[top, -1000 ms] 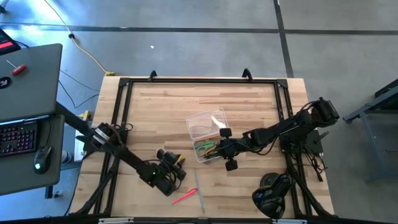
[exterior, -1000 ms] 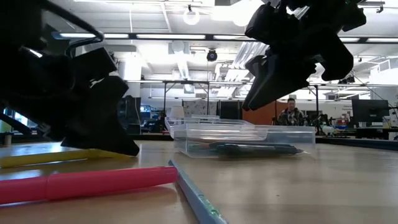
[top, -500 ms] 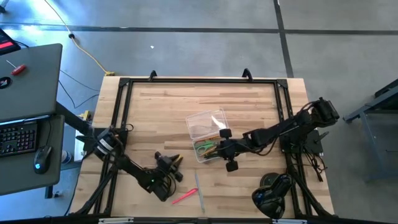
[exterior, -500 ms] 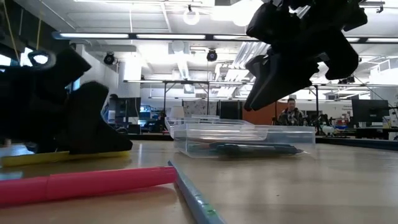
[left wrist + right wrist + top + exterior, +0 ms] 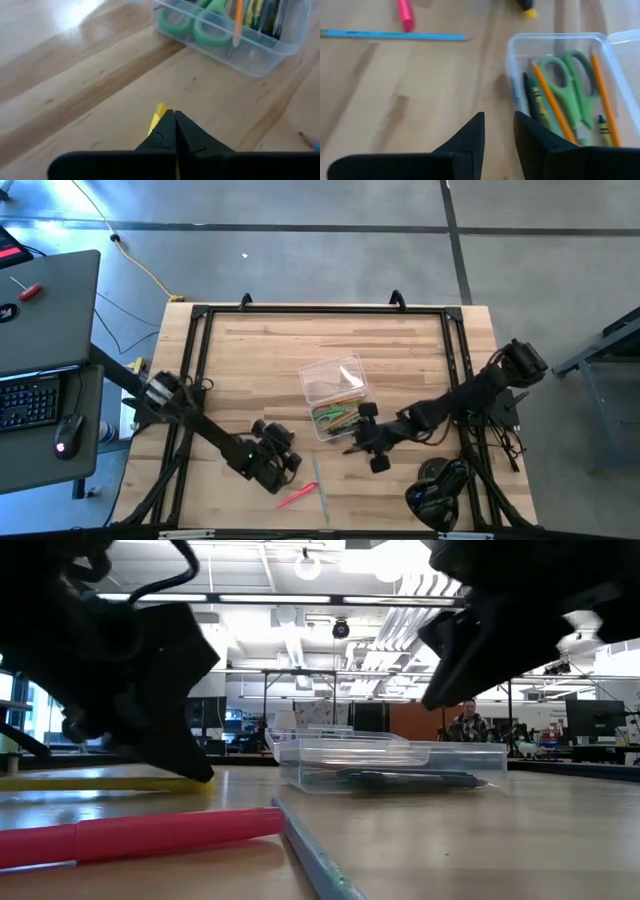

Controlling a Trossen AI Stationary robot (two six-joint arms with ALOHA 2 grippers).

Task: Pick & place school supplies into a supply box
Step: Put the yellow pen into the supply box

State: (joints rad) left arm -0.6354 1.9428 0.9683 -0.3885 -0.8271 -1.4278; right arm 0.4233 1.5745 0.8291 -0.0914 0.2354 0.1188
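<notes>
Mostly hidden, a yellow pencil pokes past the closed left end effector.

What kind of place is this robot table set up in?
Probably a large open lab or workshop: rows of ceiling lights, a bare concrete floor, and a side desk with a keyboard.

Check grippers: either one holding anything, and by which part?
Left gripper is shut on the yellow pencil, near one end. Right gripper is open beside the box, holding nothing.
</notes>
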